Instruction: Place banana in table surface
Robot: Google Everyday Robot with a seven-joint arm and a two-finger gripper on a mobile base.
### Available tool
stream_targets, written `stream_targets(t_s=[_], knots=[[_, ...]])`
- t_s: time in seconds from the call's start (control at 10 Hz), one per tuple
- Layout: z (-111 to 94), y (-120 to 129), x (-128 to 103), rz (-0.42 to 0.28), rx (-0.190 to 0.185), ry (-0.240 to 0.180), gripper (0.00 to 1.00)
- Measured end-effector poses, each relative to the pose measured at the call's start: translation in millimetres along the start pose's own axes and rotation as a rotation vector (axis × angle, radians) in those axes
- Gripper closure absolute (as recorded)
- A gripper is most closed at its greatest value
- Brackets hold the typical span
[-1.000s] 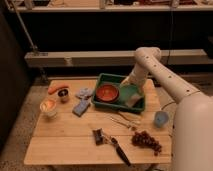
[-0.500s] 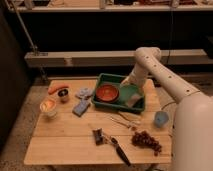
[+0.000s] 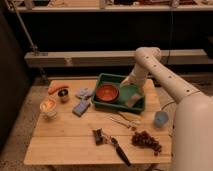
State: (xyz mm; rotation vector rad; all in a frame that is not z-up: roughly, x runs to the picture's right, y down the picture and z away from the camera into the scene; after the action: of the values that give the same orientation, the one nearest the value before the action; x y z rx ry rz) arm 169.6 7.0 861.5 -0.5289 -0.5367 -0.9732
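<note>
The table surface (image 3: 70, 137) is a large light wooden plank top. A green tray (image 3: 107, 79) stands on its back right part, holding a red bowl (image 3: 107, 93) and a green dish (image 3: 128, 91). My gripper (image 3: 131, 89) reaches down into the right end of the tray, over the green dish. A pale yellowish shape (image 3: 134, 101) lies right under it; it may be the banana, but I cannot tell. No other banana shows on the table.
At the left are a carrot (image 3: 57, 88), a small cup (image 3: 63, 95), a glass (image 3: 48, 107), a blue cloth (image 3: 84, 92) and a blue sponge (image 3: 80, 107). In front are cutlery (image 3: 125, 120), a blue cup (image 3: 161, 118), grapes (image 3: 146, 141) and a black-handled tool (image 3: 118, 149).
</note>
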Motion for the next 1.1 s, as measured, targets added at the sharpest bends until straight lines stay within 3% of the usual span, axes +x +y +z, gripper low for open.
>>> stream_targets(t_s=[0.8,1.0,1.1], knots=[[0,0,0,0.000,0.000,-0.001,0.20],[-3,2,-4,0.016,-0.020,-0.004,0.20],[-9,5,-14,0.036,-0.050,0.013,0.20]])
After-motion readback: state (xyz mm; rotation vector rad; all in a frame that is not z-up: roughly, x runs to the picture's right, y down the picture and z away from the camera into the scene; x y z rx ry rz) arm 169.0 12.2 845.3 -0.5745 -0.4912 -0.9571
